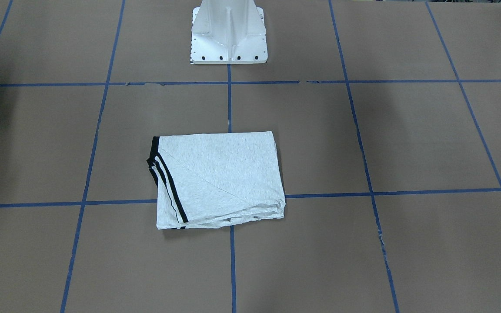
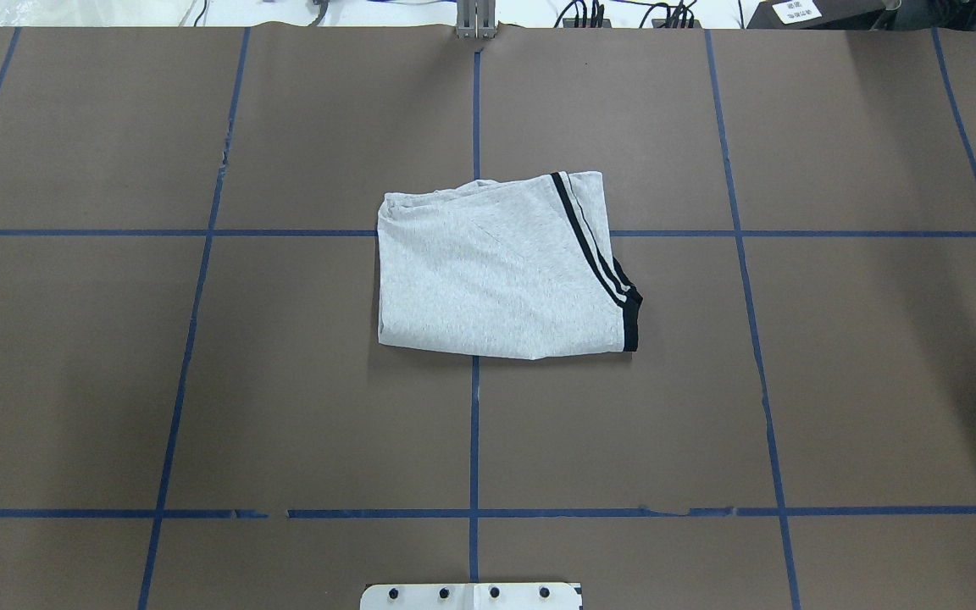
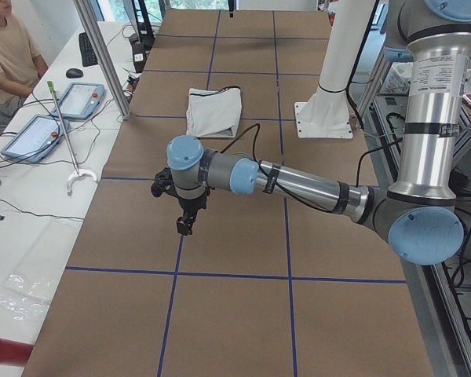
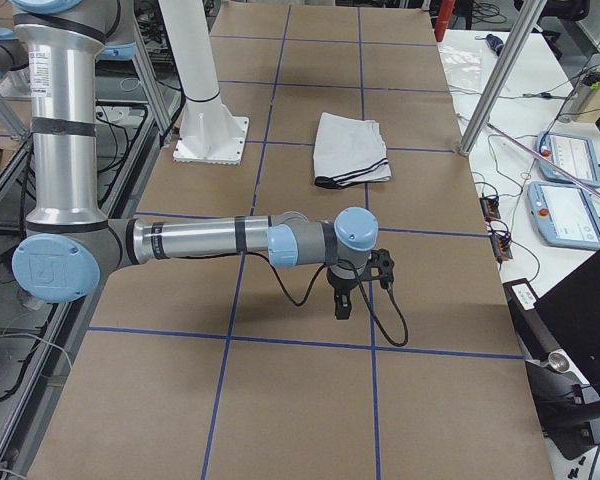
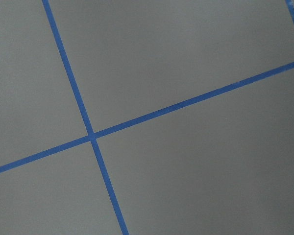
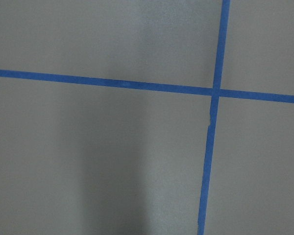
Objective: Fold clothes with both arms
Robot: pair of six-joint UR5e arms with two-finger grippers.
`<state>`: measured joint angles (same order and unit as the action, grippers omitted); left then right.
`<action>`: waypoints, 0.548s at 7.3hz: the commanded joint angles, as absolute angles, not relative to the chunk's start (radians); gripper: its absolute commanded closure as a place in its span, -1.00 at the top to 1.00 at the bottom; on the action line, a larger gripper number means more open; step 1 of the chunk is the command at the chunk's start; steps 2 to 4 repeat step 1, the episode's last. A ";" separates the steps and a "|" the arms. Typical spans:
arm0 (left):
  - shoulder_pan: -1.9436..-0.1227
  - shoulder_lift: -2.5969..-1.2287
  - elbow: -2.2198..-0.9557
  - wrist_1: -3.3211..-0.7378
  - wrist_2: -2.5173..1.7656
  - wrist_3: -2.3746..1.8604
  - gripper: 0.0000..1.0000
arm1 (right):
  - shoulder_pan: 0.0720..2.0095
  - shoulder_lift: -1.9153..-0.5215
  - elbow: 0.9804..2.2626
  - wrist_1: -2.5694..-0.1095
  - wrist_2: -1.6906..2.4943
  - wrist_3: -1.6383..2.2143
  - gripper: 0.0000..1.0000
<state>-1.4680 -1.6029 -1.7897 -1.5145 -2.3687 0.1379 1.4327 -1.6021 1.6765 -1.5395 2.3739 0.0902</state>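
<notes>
The shirt (image 2: 496, 267) lay folded into a compact rectangle at the middle of the table (image 2: 285, 381). It sat over a crossing of the blue tape (image 5: 90, 136), with its black stripes (image 2: 590, 246) toward the robot's right. I judged the folding done or nearly so. That would explain why the left arm (image 3: 298, 182) and the right arm (image 4: 200, 240) reached out wide, leaving the cloth unshadowed and untouched.

The left gripper (image 3: 185, 226) hung pointing down over brown paper (image 6: 112, 171) toward the table's left end, and the right gripper (image 4: 342, 306) did the same toward the opposite end. Both were well apart from the shirt. Only the side cameras showed them, and both pairs of fingers were wide apart. Each wrist camera showed just paper and tape, no cloth.
</notes>
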 commanded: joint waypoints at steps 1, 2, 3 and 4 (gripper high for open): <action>-1.470 -1.603 -1.787 -1.519 -2.370 0.138 1.00 | 1.433 -1.592 1.637 -1.537 2.375 0.087 1.00; -1.470 -1.603 -1.787 -1.519 -2.370 0.138 1.00 | 1.433 -1.592 1.637 -1.537 2.375 0.087 1.00; -1.470 -1.603 -1.787 -1.519 -2.370 0.138 1.00 | 1.433 -1.592 1.637 -1.537 2.375 0.087 1.00; -1.470 -1.603 -1.787 -1.519 -2.370 0.138 1.00 | 1.433 -1.592 1.637 -1.537 2.375 0.087 1.00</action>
